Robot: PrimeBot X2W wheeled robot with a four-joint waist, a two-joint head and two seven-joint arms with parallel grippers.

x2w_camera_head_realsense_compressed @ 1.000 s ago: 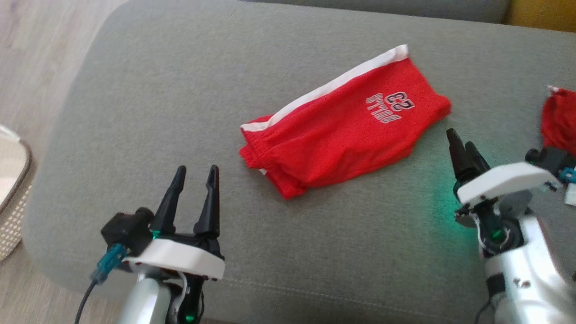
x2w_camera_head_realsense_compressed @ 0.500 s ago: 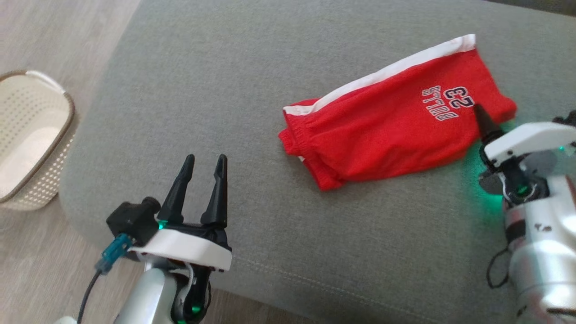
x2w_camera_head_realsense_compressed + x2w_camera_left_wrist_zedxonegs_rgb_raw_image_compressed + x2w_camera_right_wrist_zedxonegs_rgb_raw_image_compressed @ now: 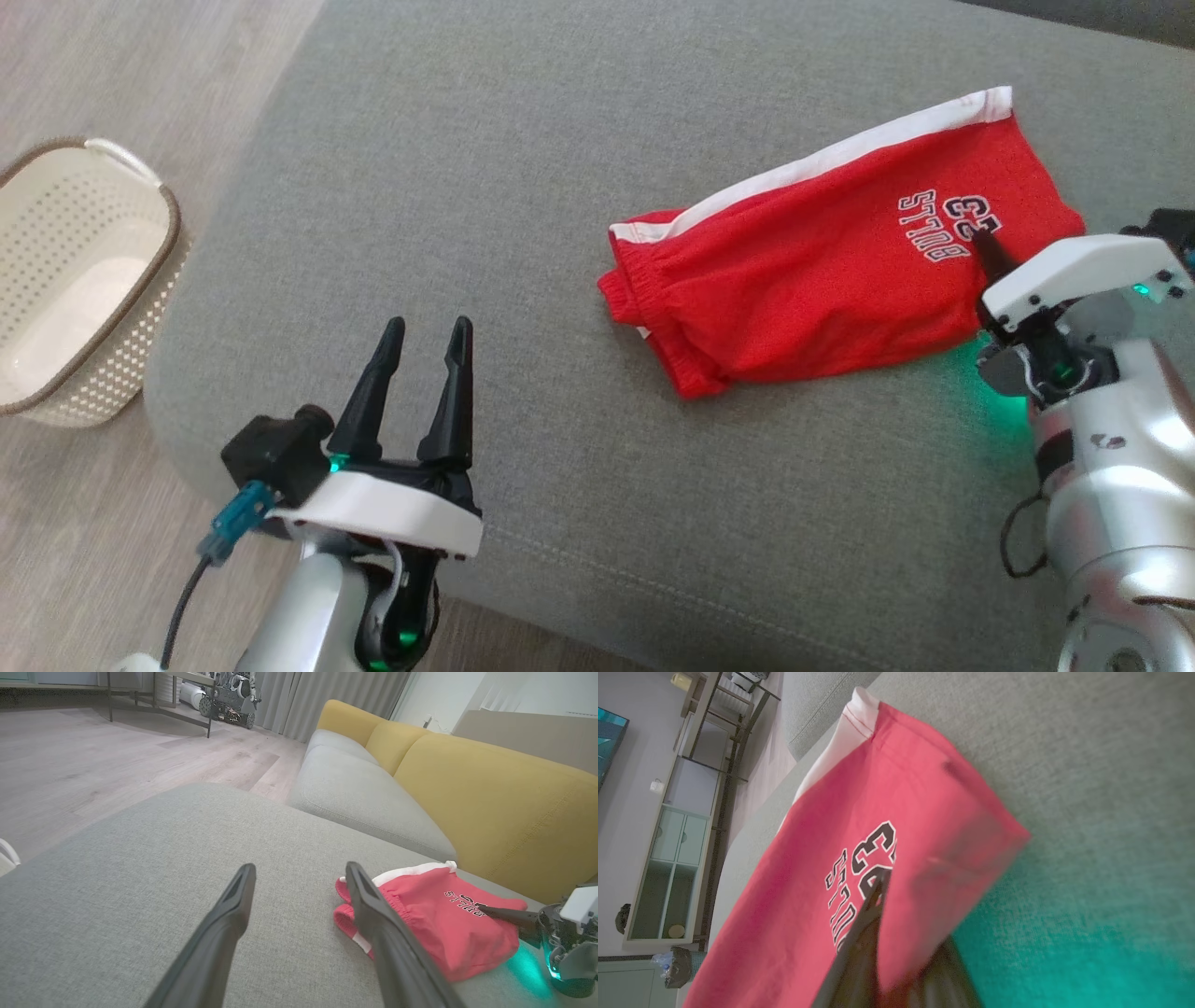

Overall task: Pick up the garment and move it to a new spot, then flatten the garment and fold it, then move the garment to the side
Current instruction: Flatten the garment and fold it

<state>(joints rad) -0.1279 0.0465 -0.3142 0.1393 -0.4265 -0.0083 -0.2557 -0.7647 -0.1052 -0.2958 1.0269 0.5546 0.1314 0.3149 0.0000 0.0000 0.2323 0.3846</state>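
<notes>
The right gripper [image 3: 986, 250], which a second ago sat clear of the shorts [image 3: 822, 271], has slid onto their printed end. Its fingers [image 3: 859, 942] now straddle that edge, one above and one below. The head camera has swung left, bringing more of the basket [image 3: 170, 213] into view.

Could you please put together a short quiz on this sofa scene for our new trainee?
1. True or false: the left gripper has its fingers open, apart from the red shorts.
2. Where does the white basket stand? A. on the shorts B. on the floor, to the robot's left C. in the left gripper
3. Fill in: the ___ gripper has the shorts' printed end between its fingers.
Key: 1 true; 2 B; 3 right, the right gripper.
</notes>
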